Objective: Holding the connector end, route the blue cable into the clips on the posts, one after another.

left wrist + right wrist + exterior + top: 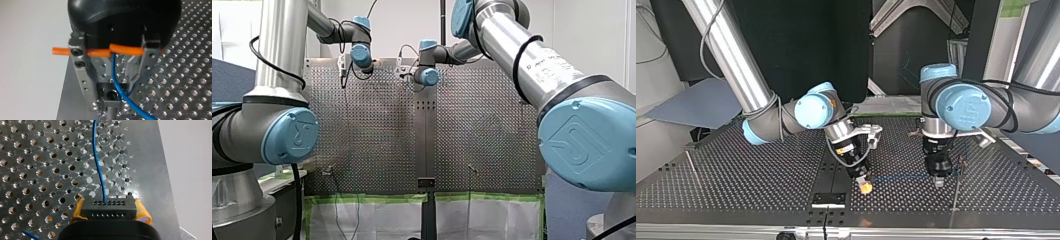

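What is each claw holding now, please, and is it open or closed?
Left claw: blue cable passes through it; open or closed cannot be told.
Right claw: closed on the black connector.

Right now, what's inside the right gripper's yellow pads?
A black connector clamped between the pads, blue cable leaving its front face. Its rear is hidden.

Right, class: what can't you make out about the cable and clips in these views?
Left wrist view: cable cut off by edge; its seat in the clip blurred.
Right wrist view: my right gripper covers part of the connector.
Top view: clip on post too small.
Front view: cable too small.
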### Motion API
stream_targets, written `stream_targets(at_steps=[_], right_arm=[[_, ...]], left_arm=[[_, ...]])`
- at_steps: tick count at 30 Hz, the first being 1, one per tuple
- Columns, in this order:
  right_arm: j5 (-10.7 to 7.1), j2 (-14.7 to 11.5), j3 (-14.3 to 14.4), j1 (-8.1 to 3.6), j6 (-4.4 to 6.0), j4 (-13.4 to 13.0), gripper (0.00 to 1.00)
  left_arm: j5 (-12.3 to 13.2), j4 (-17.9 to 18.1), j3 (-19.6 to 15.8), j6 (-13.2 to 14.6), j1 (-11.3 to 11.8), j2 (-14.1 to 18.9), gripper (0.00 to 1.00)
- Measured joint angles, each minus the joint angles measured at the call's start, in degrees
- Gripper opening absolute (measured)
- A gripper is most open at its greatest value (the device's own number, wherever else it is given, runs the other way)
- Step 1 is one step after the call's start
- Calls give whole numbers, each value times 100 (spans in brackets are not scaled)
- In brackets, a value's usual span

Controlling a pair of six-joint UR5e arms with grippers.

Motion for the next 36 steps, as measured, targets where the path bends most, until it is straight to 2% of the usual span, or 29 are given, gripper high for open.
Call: stream_targets(at_steps=[2,17,23,28,36], right_arm=[[0,0,0,0,0,3,0],[8,1,32,-22,-6,33,0],[55,8,180,-42,-34,26,0],[128,17,420,-89,-66,-23,0],[136,71,612,-111,-79,-8,0]], left_arm=[[0,-7,-1,0,1,-1,1],[-40,-54,-2,-24,-23,-59,3],[-49,-116,-1,-40,-130,-245,3],[-126,-128,-2,-65,-201,-318,3],[-214,-130,-2,-140,-378,-496,5]])
